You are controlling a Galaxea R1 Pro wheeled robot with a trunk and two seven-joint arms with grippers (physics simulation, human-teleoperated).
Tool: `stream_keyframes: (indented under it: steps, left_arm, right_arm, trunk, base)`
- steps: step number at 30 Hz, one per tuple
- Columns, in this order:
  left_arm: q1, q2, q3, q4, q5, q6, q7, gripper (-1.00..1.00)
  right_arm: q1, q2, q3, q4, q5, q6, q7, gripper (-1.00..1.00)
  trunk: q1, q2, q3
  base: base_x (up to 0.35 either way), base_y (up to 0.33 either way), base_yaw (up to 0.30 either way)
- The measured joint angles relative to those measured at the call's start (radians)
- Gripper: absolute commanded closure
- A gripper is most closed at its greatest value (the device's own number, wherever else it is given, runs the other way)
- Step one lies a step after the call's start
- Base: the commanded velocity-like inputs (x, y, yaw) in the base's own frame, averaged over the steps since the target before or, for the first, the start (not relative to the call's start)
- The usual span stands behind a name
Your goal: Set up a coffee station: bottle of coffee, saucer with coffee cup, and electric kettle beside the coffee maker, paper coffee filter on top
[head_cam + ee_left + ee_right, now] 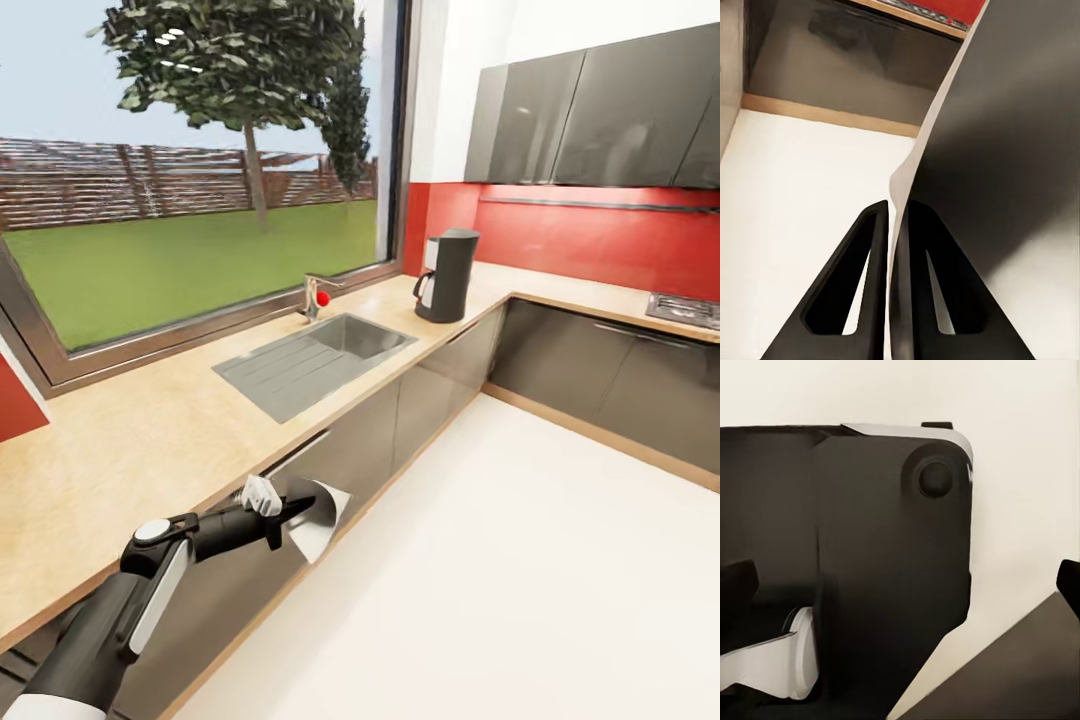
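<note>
The kitchen countertop (150,440) looks like matt light wood; the cabinets (400,410) are glossy dark grey, the sink (300,370) brushed metal, the coffee maker (448,275) matt black plastic.

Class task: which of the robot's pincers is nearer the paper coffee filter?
Left. The left pincer is shut on the paper coffee filter, gripping its edge. The right pincer hangs by the robot's own dark body, apart from it.

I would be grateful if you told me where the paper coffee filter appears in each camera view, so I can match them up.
Head view: the paper coffee filter is low and left of centre, pinched in the left gripper in front of the dark cabinets.
Left wrist view: it is the large pale-edged sheet rising between the shut jaws.
Right wrist view: I cannot identify it.
Shared landmark: the white floor.
</note>
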Motion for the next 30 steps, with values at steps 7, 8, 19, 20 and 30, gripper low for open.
stream_keyframes:
  steps: [7, 8, 19, 20, 30]
  left_arm:
    - [0.001, 0.0, 0.001, 0.0, -0.045, -0.001, 0.003, 1.0]
    - [0.001, 0.0, 0.001, 0.0, -0.046, -0.001, 0.003, 1.0]
    - [0.002, 0.002, 0.002, 0.0, -0.049, -0.002, 0.001, 1.0]
    - [0.003, 0.002, 0.002, 0.0, -0.05, -0.003, 0.0, 1.0]
    - [0.003, 0.002, 0.002, 0.0, -0.05, -0.003, 0.0, 1.0]
  right_arm:
    - [0.0, -0.001, -0.001, 0.0, 0.0, 0.001, 0.0, -1.0]
    - [0.0, -0.001, -0.001, 0.0, 0.0, 0.001, 0.0, -1.0]
    - [0.0, -0.001, -0.001, 0.0, 0.0, 0.001, 0.0, -1.0]
    - [0.0, -0.001, -0.001, 0.0, 0.0, 0.001, 0.0, -1.0]
    - [0.0, -0.001, 0.0, 0.0, 0.0, 0.0, 0.0, -1.0]
  trunk:
    - [-0.008, 0.014, 0.004]
    - [-0.008, 0.014, 0.003]
    - [-0.008, 0.014, -0.006]
    - [-0.008, 0.014, -0.007]
    - [-0.008, 0.014, -0.009]
  base:
    - [0.0, 0.0, -0.29]
    - [0.0, 0.0, -0.283]
    - [0.0, 0.0, -0.275]
    - [0.0, 0.0, -0.273]
    - [0.0, 0.0, -0.294]
